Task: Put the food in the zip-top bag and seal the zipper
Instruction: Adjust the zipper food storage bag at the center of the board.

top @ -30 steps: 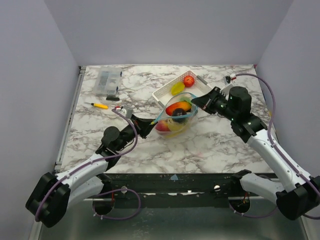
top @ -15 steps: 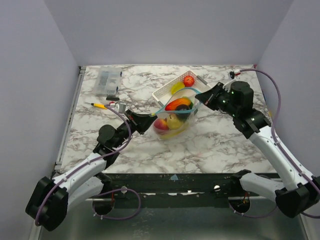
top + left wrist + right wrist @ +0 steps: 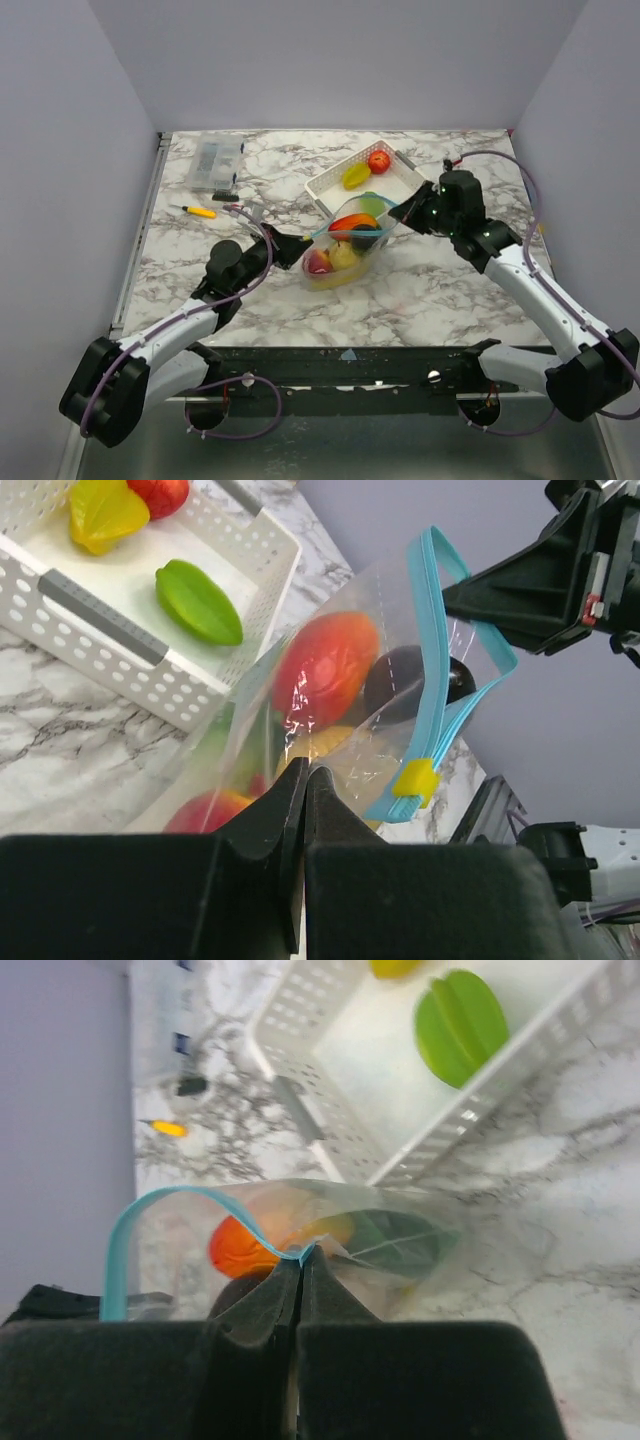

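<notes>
the zip-top bag (image 3: 345,262) is sitting near the middle of the marble bench (image 3: 430,290), just in front of the white basket (image 3: 200,695), and is being held between the two arms. the left gripper (image 3: 305,777) is pressing its fingers together on the clear plastic at the bag's left end, just beside the yellow slider (image 3: 415,779). the right gripper (image 3: 300,1257) is likewise pressing tight, pinching the bag's rim at the opposite end, right where the zipper (image 3: 114,1270) is passing between its tips. the blue-green strip is bowing out into a loop between the two grips, so the mouth is standing open and unsealed.

inside the bag several pieces of food are lying together: a red-orange piece (image 3: 325,665) is resting against a dark piece (image 3: 400,680), with yellow and red shapes showing lower down through the crinkled film. whether the bag's bottom is resting on the bench or hanging just above it cannot be told.

three pieces are lying in the basket: a green piece (image 3: 198,602) near its front wall, a yellow piece (image 3: 105,510) and a red piece (image 3: 160,492) farther back. a clear box (image 3: 217,163) and a yellow-handled tool (image 3: 199,211) are lying well apart from the bag, at the far left of the bench.
</notes>
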Motion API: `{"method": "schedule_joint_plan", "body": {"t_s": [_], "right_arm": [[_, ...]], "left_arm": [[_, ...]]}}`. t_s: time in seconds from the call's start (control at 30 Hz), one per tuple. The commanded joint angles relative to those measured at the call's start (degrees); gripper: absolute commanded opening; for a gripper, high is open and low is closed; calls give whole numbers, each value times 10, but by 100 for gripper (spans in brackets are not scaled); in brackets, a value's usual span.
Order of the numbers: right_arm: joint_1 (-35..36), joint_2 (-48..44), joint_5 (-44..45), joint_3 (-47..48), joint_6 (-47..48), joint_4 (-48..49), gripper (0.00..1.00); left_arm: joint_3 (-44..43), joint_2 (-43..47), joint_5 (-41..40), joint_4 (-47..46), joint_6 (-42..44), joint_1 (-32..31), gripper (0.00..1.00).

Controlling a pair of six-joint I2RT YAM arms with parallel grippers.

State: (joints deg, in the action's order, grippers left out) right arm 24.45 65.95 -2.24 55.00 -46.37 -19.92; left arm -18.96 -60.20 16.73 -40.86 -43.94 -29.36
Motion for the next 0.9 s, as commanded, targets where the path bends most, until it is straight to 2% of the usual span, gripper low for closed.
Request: {"method": "schedule_joint_plan", "body": {"t_s": [0.0, 0.1, 0.2, 0.37, 0.47, 0.67, 0.77, 0.87], "right_arm": [[18, -40, -2, 109, 22, -24, 0], [18, -57, -9, 108, -7, -36, 0], [18, -69, -6, 53, -28, -3, 0], [18, -58, 63, -57, -19, 63, 0], [18, -35, 43, -31, -10, 40, 0], [18, -28, 46, 44, -11, -32, 0], [18, -13, 27, 67, -15, -51, 0], [18, -9, 2, 71, -30, -49, 0]], "left_arm": [[-54, 87, 16, 44, 12, 5, 0], [-59, 105, 16, 54, 5, 5, 0], [-49, 86, 15, 55, 16, 5, 0], [-7, 16, 7, -28, 22, 6, 0], [-10, -13, 36, -51, 24, 10, 0], [23, 17, 57, -150, 29, 10, 0], [27, 24, 71, -167, 42, 10, 0], [20, 15, 85, -167, 46, 10, 13]]}}
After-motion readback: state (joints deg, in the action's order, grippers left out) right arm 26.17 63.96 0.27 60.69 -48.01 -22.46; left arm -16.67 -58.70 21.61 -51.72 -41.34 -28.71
